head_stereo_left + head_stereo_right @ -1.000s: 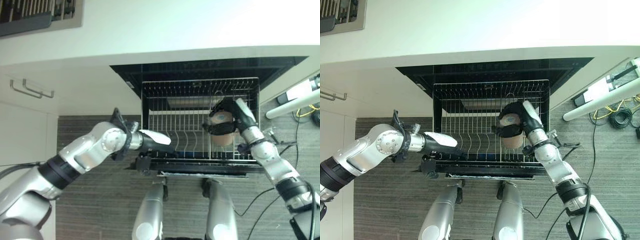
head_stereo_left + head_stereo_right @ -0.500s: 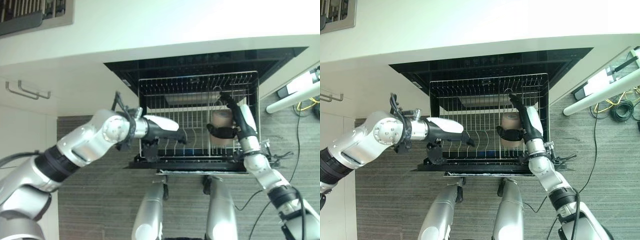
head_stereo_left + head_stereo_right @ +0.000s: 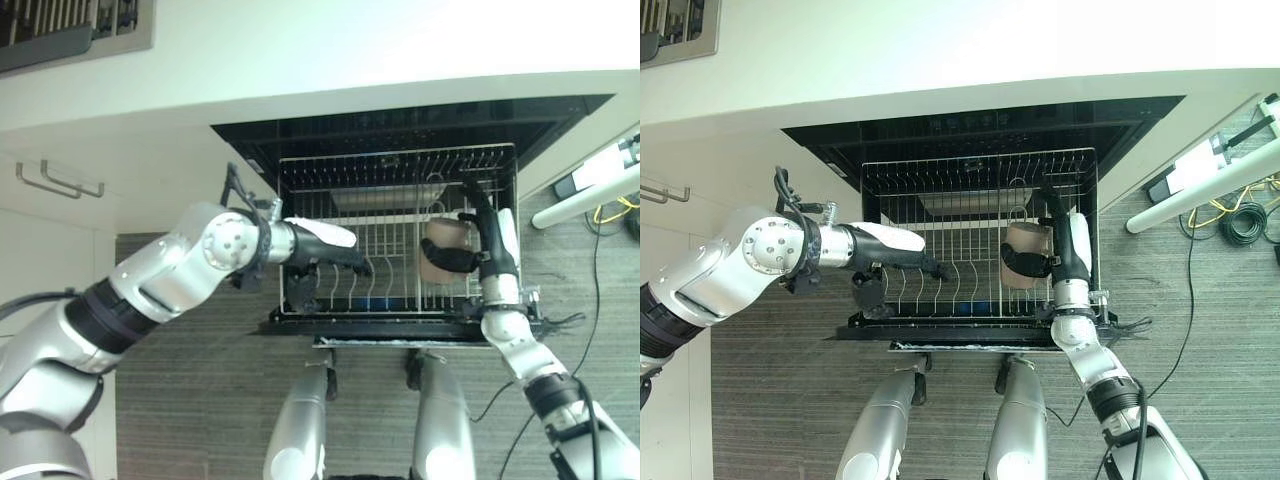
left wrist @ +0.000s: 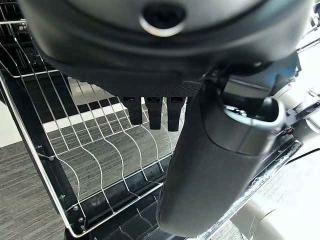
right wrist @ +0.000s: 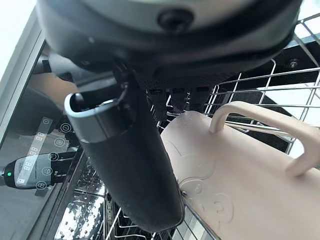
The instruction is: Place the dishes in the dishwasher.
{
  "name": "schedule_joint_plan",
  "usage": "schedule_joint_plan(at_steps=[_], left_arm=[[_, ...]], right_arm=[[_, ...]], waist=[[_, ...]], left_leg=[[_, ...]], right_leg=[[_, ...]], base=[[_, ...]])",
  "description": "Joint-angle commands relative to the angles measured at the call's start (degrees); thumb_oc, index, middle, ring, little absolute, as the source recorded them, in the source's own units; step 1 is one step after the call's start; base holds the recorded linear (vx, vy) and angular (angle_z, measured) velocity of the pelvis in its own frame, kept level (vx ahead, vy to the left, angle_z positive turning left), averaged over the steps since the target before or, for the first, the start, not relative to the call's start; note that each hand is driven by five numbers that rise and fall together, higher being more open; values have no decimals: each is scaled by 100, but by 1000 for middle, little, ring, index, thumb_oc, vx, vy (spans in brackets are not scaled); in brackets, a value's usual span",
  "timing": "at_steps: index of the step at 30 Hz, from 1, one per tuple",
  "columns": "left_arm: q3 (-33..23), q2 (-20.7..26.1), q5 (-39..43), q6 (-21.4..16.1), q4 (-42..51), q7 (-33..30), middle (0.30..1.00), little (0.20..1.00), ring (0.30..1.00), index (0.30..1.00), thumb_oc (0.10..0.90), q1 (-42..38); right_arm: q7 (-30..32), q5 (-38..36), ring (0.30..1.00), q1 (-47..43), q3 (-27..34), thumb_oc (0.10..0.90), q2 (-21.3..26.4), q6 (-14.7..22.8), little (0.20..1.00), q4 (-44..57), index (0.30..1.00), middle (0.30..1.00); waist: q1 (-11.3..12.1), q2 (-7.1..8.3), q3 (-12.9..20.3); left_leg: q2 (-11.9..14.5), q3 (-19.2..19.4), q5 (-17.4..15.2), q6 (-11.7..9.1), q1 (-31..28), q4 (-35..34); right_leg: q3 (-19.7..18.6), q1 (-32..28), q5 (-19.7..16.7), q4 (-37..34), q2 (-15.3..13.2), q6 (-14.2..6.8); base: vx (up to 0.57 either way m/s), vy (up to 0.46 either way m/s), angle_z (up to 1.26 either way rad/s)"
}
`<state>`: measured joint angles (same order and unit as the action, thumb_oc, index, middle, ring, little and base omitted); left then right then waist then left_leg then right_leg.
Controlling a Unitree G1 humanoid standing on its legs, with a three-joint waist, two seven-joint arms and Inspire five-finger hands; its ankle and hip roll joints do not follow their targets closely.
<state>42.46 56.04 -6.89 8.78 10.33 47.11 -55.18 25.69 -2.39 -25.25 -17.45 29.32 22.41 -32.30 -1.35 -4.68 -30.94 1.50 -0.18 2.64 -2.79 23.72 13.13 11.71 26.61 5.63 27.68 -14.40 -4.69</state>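
Your right hand (image 3: 1055, 255) sits against the beige mug (image 3: 1024, 254), thumb across its side and fingers spread loosely, inside the wire rack (image 3: 940, 200) of the open dishwasher (image 3: 300, 140). Your left hand (image 3: 325, 255) hovers relaxed over the rack's near-left corner.

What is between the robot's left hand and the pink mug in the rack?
In the left eye view, only bare wire rack lies between the left hand and the mug, which the right hand touches.

A kitchen: open dishwasher (image 3: 400, 130) under a counter (image 3: 300, 60), cupboard handles (image 3: 60, 180).
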Motion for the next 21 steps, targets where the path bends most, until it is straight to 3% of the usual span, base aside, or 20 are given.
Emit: schedule_joint_plan(at_steps=[1,5,10,14,21], left_arm=[[-594,37,278,-157,567,1,900,900,900,900,800,-166],[-650,0,174,-189,529,15,900,900,900,900,800,-91],[-769,-19,30,-312,406,14,900,900,900,900,800,132],[-968,-37,-169,-624,262,-42,900,900,900,900,800,523],[-1300,-133,-665,-932,7,-370,900,900,900,900,800,1218]], right_arm=[[325,-278,900,199,487,800,112,558,900,148,900,900],[400,-266,900,231,547,800,104,904,900,527,900,900],[969,58,900,306,676,800,145,1253,900,1261,900,900],[1332,308,900,452,905,800,219,1565,900,1927,900,900],[1232,96,900,593,1138,800,279,1838,900,2571,900,900]], waist=[[-74,-111,114],[-76,-121,114],[-111,-119,114],[-147,-99,114],[-173,-17,114]], left_leg=[[158,650,-959,130,-108,406],[148,632,-946,135,-82,406],[152,640,-950,133,-103,406],[162,643,-959,126,-175,406],[220,706,-1021,115,-417,406]], right_leg=[[-385,-325,-427,-1049,165,-515],[-380,-306,-430,-1049,150,-521],[-381,-322,-410,-1049,162,-519],[-379,-384,-383,-1049,182,-509],[-307,-627,-282,-1049,227,-462]], base=[[0,0,0],[0,0,0],[-3,27,-1],[-1,16,-1],[-19,-5,-1]])
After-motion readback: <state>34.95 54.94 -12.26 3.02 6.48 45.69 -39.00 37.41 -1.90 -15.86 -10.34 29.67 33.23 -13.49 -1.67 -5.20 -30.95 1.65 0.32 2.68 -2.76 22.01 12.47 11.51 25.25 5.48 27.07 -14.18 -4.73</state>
